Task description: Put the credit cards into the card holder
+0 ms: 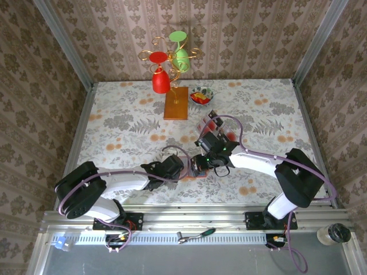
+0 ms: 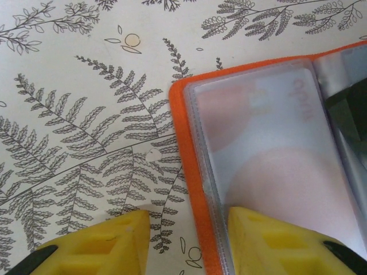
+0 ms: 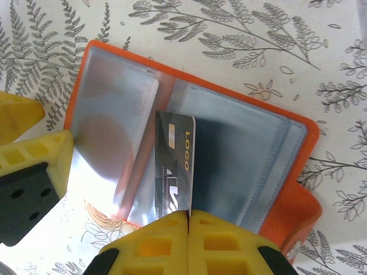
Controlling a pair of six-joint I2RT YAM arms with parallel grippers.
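I'm looking down at the card holder (image 3: 307, 140) lying open on the flowered table (image 1: 114, 123), near the middle of the near edge, with both hands meeting over it. My right hand (image 3: 188, 216) is pinching its fingers fully together on a black credit card (image 3: 175, 166) with gold lettering. The card is standing over the holder's centre fold, its far end against the clear sleeves.

My left hand (image 2: 186, 223) is sitting partly open and clamping nothing. One finger (image 2: 281, 243) is pressing on the holder's left sleeve and the other is resting on the bare table, so the orange edge is running between them. That left sleeve is already carrying a pale card (image 2: 258, 149) with red blotches.

Around the work, more cards, pale ones with red circles and black ones, are lying just beyond the right hand, under its cable. Farther back a wooden stand (image 1: 176, 103) is holding red and green cups, with a small bowl (image 1: 200, 95) beside it – both well apart from the holder.
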